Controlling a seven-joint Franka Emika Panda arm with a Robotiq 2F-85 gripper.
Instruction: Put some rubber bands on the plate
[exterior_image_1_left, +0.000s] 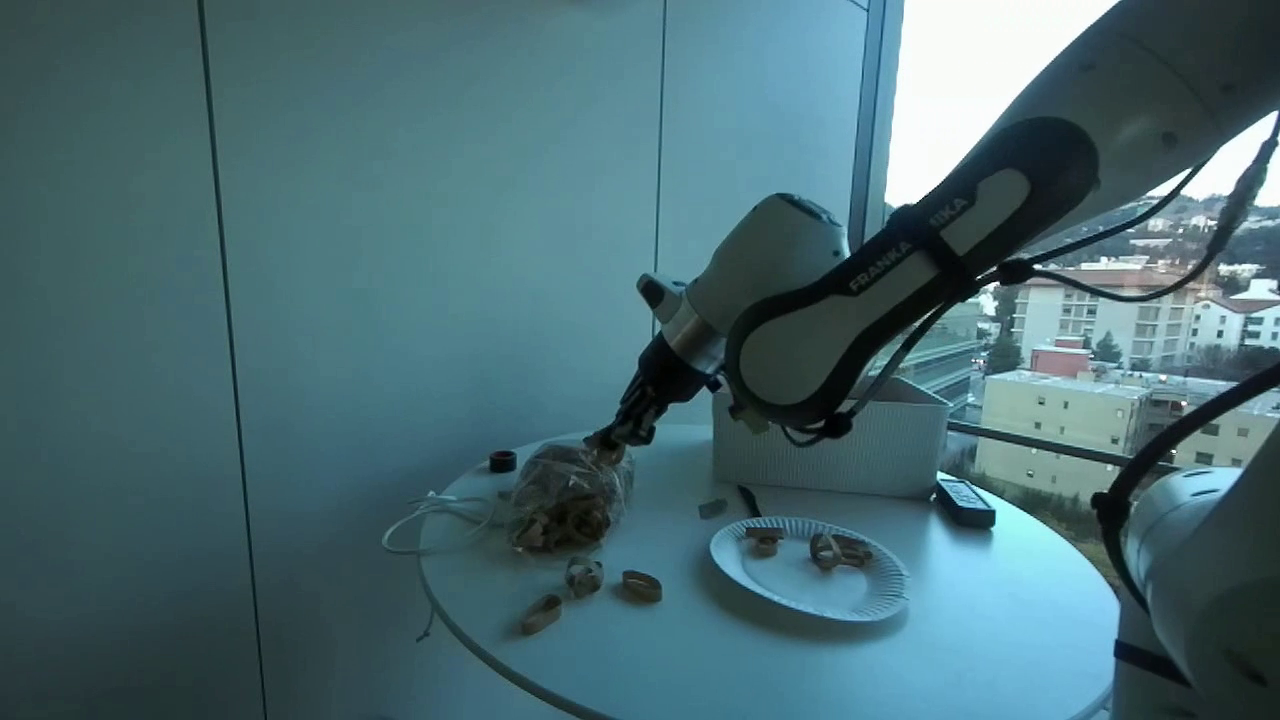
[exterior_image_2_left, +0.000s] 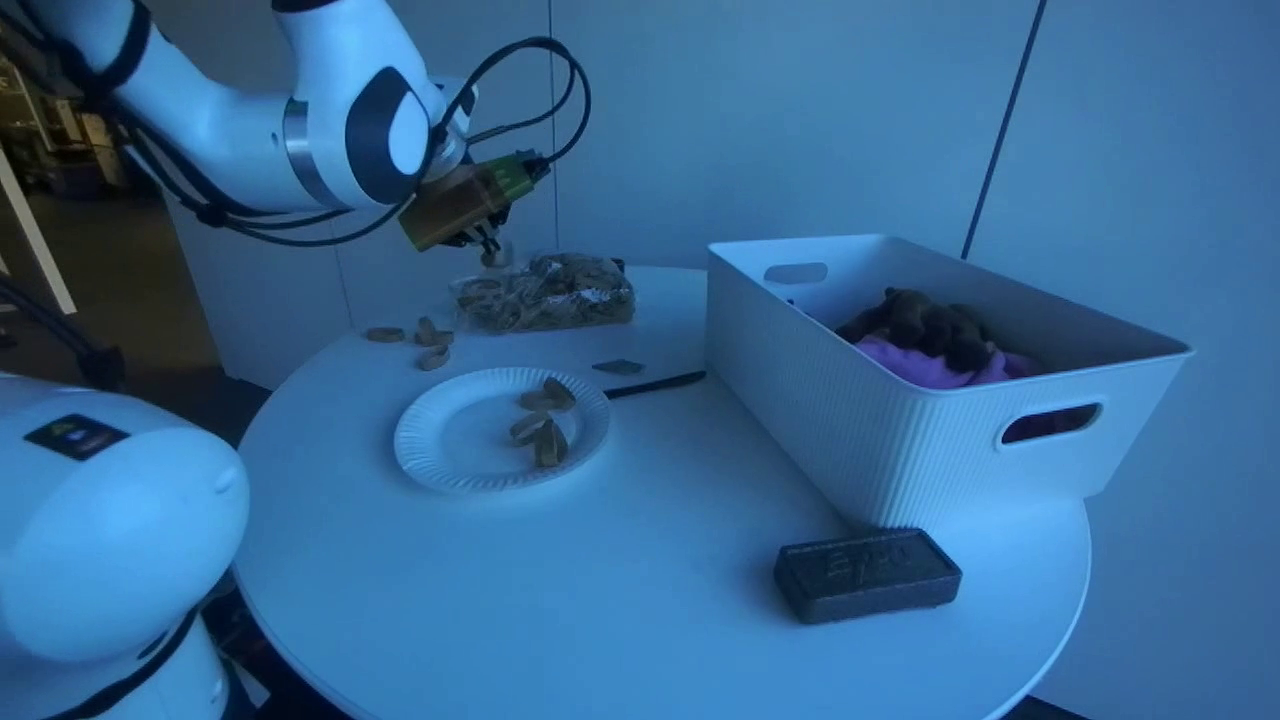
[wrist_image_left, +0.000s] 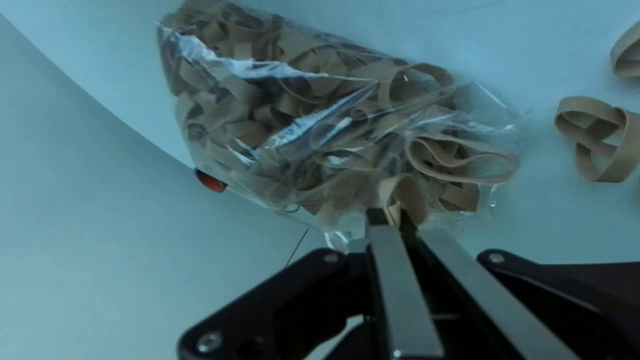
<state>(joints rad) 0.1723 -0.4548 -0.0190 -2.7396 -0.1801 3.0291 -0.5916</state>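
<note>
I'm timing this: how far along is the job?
Done: tan rubber bands lie on the round white paper plate. In hand: the black gripper pinches another tan band at the clear plastic bag. Remaining: it probably needs carrying across to the plate and releasing.

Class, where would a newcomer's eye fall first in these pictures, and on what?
Most likely on the big white-and-black robot arm, stretched over the round white table: at its tip, the black two-fingered gripper holds a tan rubber band close to a stuffed clear plastic bag. Next, perhaps, the large white ribbed plastic box near the table's edge, with something purple inside, then several tan bands on the white fluted paper plate.
</note>
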